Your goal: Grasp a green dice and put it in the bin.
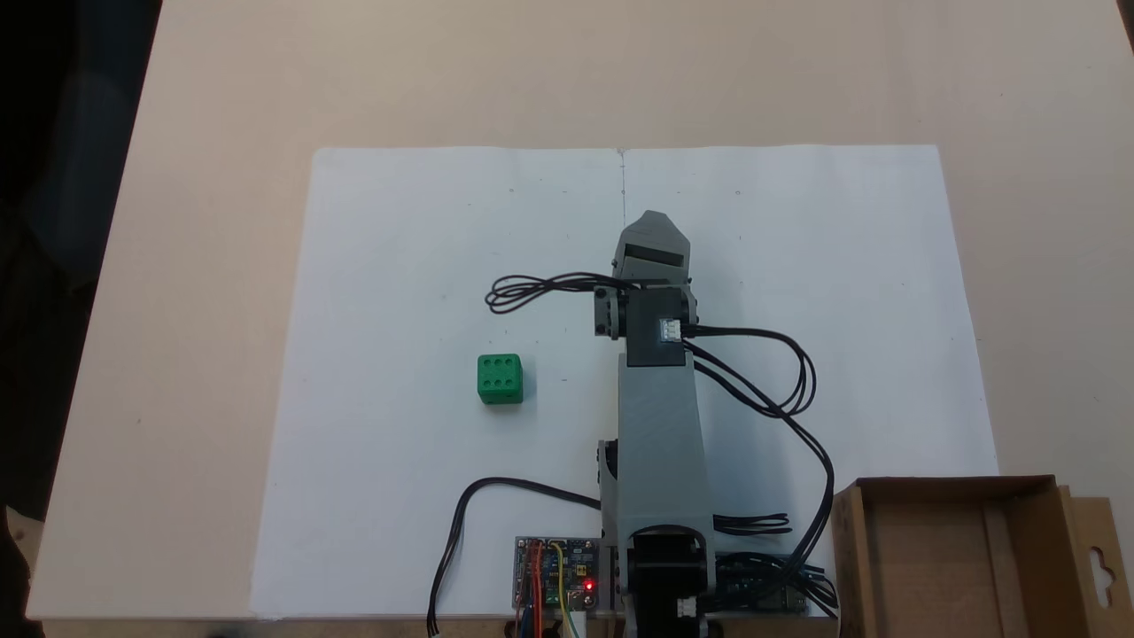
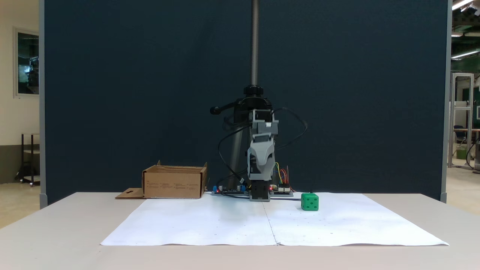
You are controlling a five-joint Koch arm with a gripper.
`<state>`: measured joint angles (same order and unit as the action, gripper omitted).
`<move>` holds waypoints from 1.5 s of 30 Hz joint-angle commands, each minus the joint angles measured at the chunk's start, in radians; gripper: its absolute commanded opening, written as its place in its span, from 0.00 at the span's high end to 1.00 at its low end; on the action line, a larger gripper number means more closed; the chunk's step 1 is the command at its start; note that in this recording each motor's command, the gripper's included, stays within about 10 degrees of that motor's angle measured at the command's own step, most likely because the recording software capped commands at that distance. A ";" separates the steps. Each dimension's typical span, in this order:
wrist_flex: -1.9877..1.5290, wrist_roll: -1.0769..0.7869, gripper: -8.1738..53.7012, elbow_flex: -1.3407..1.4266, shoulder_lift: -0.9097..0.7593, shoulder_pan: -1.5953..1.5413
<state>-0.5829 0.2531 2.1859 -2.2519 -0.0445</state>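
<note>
Green dice: the green dice (image 1: 500, 379) sits on the white paper sheet (image 1: 425, 266), its six-pip face up in the fixed view from above; in the fixed view from the front (image 2: 309, 201) it rests flat and square on the sheet, right of the arm's base.
Bin: the bin (image 1: 1019, 501) is an open brown cardboard box at the near right corner in the view from above, with a flap bearing a keyhole-shaped cutout; it looks empty. In the front view it stands (image 2: 174, 182) left of the arm, well apart from the dice.
End effector: the end effector (image 1: 653, 223) is held out over the sheet at the arm's far end, pointing mostly down and away from the base, off to the side of the dice and not touching it. Its jaws lie one behind the other in both fixed views (image 2: 261, 148), so I cannot tell whether they are apart or together.
Table: the table (image 1: 204, 177) is pale and flat under the sheet.
Likely handling: the dice looks like hard, light plastic; stiff, not fragile, probably somewhat smooth on its faces. It should not deform under a squeeze, but could slide on the paper if nudged from one side.
Where to take hold: two opposite side faces, jaws coming down from above and square to the cube, gripping about mid-height. A corner-to-corner pinch would likely twist it out.
Progress: by my judgement the grasp is not yet begun.
</note>
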 commanded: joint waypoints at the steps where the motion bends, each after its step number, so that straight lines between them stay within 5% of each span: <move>1: -0.161 0.152 0.21 -0.061 -0.083 -0.041; 18: -0.238 0.500 0.21 -0.080 -0.072 -0.592; 45: -0.140 0.644 0.27 -0.071 -0.071 -0.716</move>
<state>-0.7793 0.8176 2.1675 -2.2503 -0.7394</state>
